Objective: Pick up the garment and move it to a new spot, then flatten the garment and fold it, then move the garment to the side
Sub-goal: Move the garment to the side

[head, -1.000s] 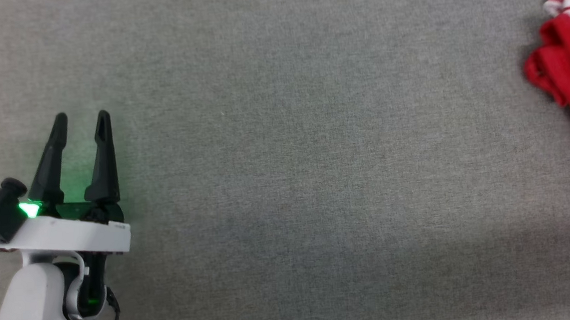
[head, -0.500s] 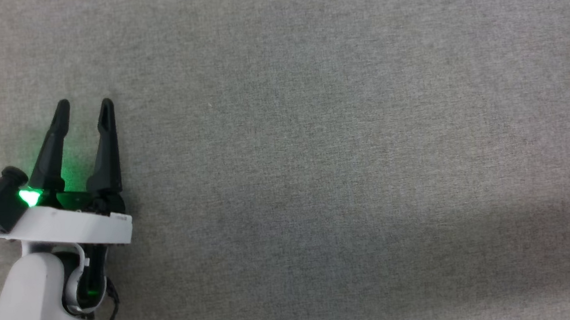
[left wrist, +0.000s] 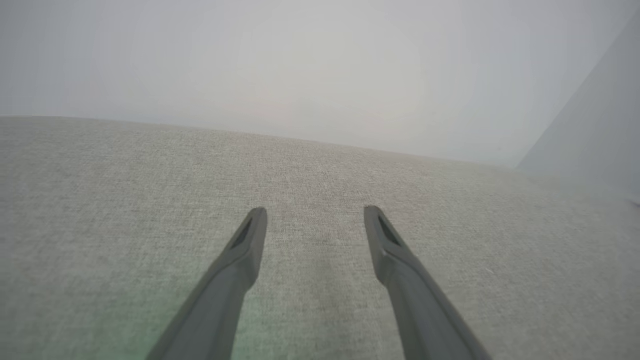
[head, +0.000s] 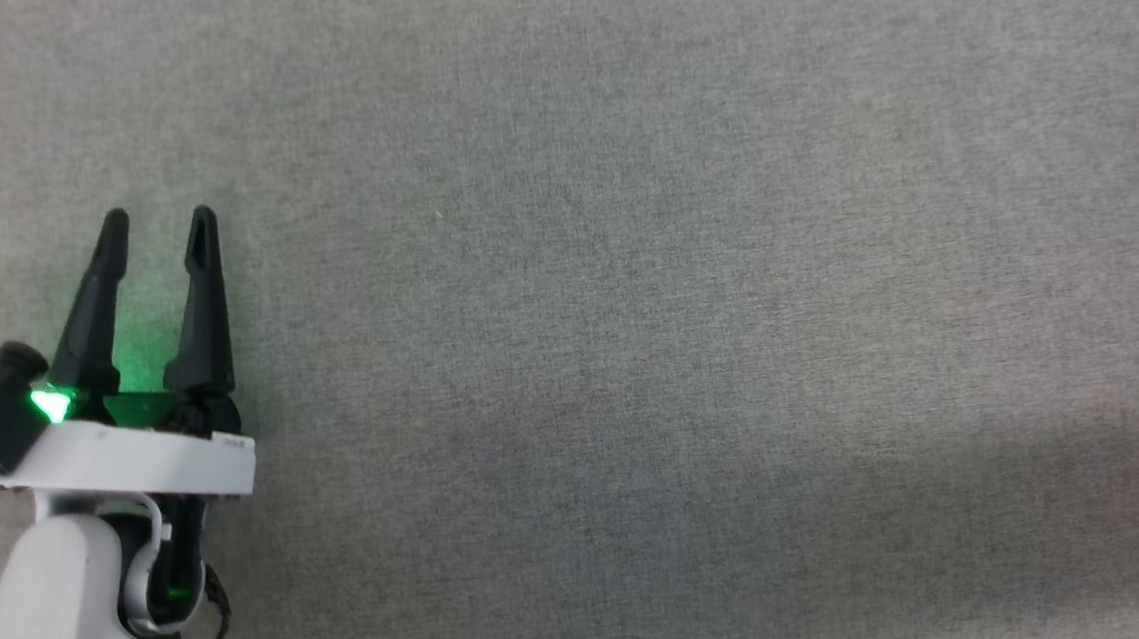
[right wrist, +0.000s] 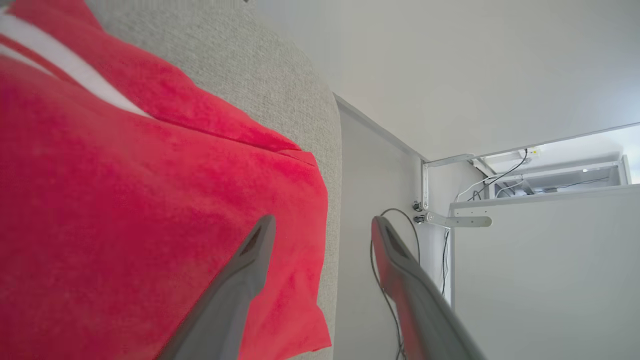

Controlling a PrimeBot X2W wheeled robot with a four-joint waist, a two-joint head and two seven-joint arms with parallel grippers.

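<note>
Two end effectors gaped empty: left end effector (head: pixel 158 216) at eight o'clock in head view, right end effector (right wrist: pixel 323 220) over the garment (right wrist: pixel 125 200), lying at nine o'clock in right wrist view by the surface (right wrist: pixel 280 75) edge. Pickup or final set-aside both fitted.

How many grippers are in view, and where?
2. The left gripper is open above the grey surface; the right gripper, also open, is at the edge of the garment.

Left gripper (head: pixel 158 218), fingers (head: pixel 203 305) apart, lower left over grey fabric surface (head: pixel 629 305)
</note>
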